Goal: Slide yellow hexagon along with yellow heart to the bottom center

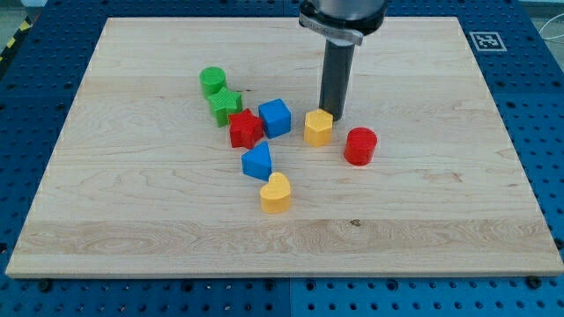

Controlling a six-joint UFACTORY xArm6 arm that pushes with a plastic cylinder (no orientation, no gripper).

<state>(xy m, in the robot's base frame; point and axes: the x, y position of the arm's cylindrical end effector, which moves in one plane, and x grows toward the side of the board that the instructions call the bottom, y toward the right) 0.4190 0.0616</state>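
The yellow hexagon [318, 128] sits near the board's middle. My tip [332, 114] stands right behind it, at its upper right edge, touching or nearly touching it. The yellow heart [276, 193] lies lower and to the left, apart from the hexagon, just below the blue triangle [257, 161]. The rod rises straight up from the tip to the view's top.
A red cylinder [360, 146] stands right of the hexagon. A blue cube [275, 117] and a red star [245, 129] sit to its left. A green star [225, 105] and a green cylinder [212, 81] lie further up left. The wooden board [423, 220] rests on a blue table.
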